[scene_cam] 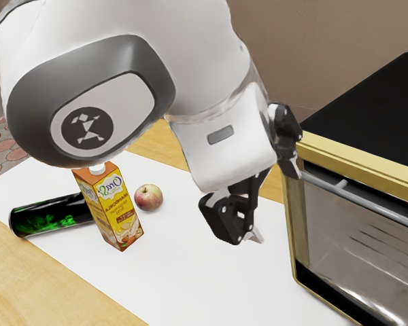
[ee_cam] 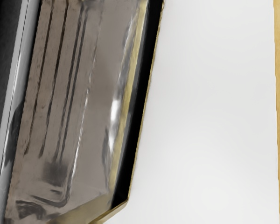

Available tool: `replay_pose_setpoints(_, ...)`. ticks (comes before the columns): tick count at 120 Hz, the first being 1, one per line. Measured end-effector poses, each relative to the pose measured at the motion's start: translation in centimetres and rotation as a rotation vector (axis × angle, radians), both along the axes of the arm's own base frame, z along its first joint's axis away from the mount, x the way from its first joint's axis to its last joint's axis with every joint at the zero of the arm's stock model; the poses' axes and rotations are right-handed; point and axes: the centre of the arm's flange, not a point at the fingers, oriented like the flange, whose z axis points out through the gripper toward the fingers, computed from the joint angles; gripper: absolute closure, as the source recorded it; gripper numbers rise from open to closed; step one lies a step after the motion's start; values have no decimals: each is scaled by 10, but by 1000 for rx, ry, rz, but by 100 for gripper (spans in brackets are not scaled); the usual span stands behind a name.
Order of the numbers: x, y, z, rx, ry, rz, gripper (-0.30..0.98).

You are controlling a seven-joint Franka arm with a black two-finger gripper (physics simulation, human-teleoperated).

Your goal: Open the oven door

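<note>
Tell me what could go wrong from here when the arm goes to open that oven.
The open end effector has one finger beside the oven's front top edge, so it might knock that instead of getting around the handle.
The upright carton and the apple sit near the arm; a wide swing backward could topple one or roll the other.

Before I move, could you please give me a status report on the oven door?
Gripper open, near the handle. Oven door shut. Carton, apple and dark bottle away from the door.

White glare on oven glass [ee_cam: 79, 102].
</note>
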Motion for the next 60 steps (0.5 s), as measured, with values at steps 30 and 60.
replay_pose_setpoints(30, -26, -44, -16, -68, -49, -279, 0)
replay_pose_setpoints(60, 4, -57, -36, -88, -67, -429, 0)
